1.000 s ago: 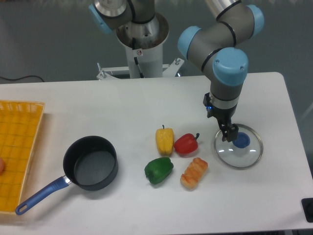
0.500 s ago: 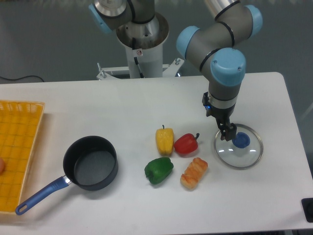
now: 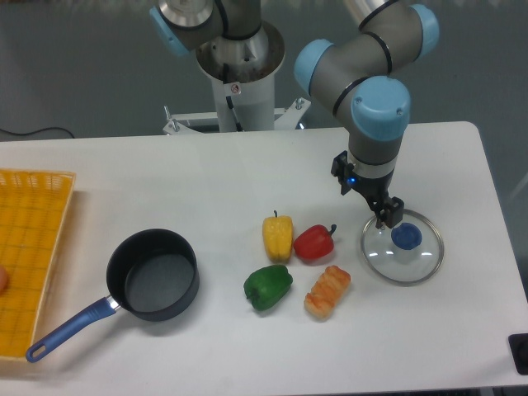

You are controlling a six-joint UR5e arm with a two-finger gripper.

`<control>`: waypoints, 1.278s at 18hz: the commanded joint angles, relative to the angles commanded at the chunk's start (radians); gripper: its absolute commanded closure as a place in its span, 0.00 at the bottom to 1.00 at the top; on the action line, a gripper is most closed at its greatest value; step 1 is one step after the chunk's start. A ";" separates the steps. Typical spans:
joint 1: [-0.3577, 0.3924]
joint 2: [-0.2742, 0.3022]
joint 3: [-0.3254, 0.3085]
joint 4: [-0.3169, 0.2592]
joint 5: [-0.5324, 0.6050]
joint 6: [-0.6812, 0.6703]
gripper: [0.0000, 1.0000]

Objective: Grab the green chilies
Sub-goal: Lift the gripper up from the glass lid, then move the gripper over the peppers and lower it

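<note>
The green chilies are a single glossy green toy pepper, blocky and lobed, lying on its side on the white worktop. It rests free and untouched, just below the yellow pepper and left of the orange bread-like toy.

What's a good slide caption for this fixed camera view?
Gripper above the glass lid, green pepper untouched beside yellow pepper, red pepper and bread.
</note>
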 joint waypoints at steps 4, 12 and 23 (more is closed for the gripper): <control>-0.067 -0.002 0.003 0.009 -0.009 -0.026 0.00; -0.129 -0.041 0.005 0.038 -0.176 -0.011 0.00; -0.147 -0.107 0.002 0.073 -0.244 -0.080 0.00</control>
